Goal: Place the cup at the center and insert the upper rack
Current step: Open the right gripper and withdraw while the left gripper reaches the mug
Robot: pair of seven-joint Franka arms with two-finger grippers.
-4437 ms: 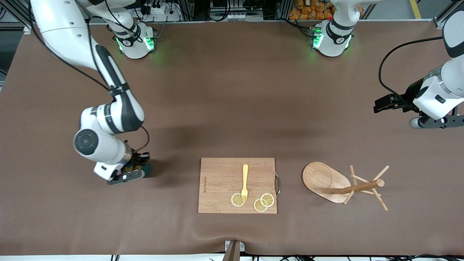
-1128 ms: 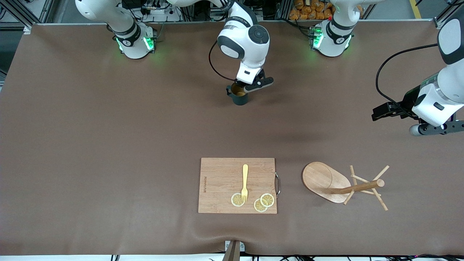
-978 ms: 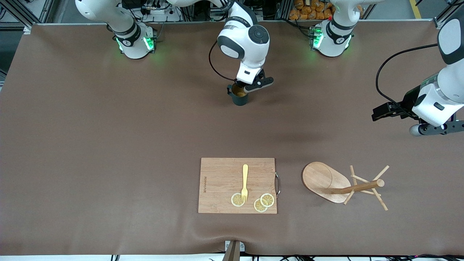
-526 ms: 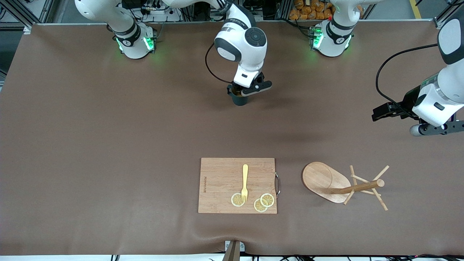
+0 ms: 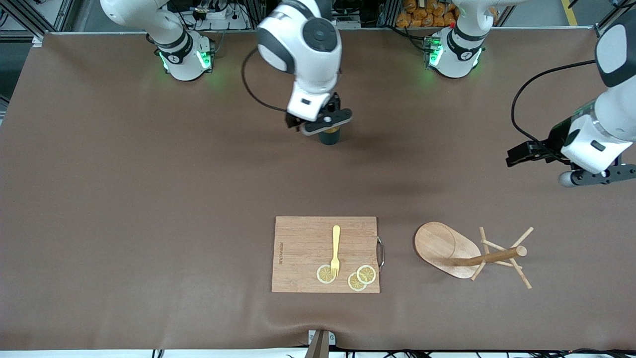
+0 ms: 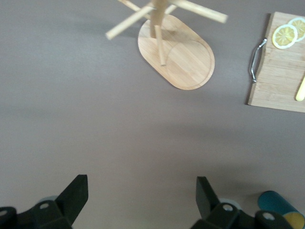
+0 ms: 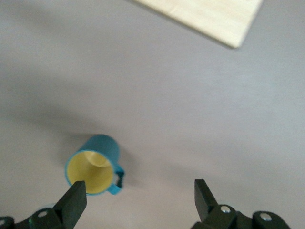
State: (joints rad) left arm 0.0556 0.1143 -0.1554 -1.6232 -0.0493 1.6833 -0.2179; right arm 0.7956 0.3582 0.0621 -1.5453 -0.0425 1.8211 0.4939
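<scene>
The dark teal cup (image 5: 329,137) stands upright on the brown table, midway between the two arms' bases; its yellowish inside (image 7: 90,171) and loop handle show in the right wrist view. My right gripper (image 5: 325,122) hangs open just above it, holding nothing, and one fingertip (image 7: 72,199) is over the cup's rim. The upper rack (image 5: 447,248), a light wooden mug tree, stands upright on its base near the front camera, toward the left arm's end. My left gripper (image 5: 596,175) waits open over bare table, with the rack (image 6: 178,57) and the cup (image 6: 276,207) in its wrist view.
A rectangular wooden cutting board (image 5: 303,248) with a metal handle lies beside the rack, nearer the table's middle. On it lie a yellow fork (image 5: 336,248) and lemon slices (image 5: 360,277). The board's corner (image 7: 209,16) shows in the right wrist view.
My right gripper has opened, let go of the cup and lifted off it, drifting a little toward the right arm's end. The cup stays put. The left arm has barely moved.
</scene>
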